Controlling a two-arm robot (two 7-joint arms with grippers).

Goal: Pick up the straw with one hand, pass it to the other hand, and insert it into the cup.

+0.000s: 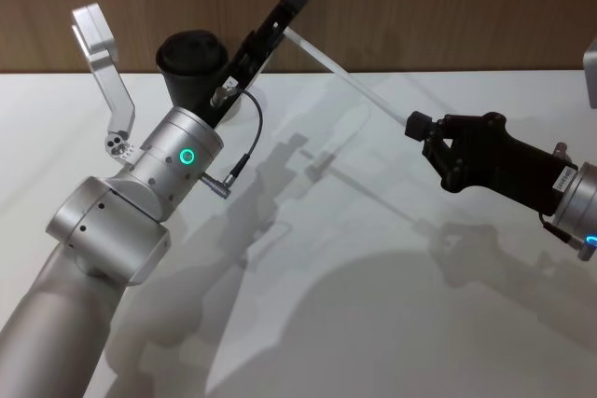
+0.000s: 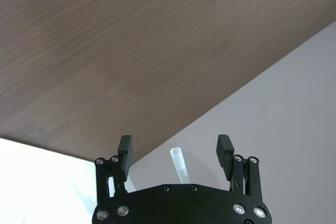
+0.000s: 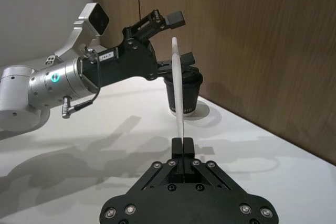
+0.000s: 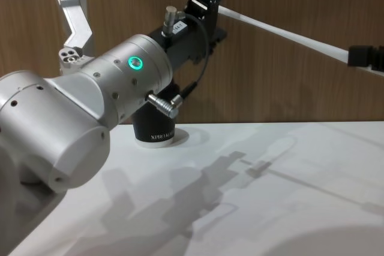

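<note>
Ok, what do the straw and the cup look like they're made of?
Straw: probably plastic, white and smooth, and partly see-through in the head view. The right gripper holds it, and its tip sits inside the open left gripper. Cup: likely paper, matte black with small white printed lettering and a white base rim. Its domed lid looks like matte black plastic, though the pictures leave that open.
</note>
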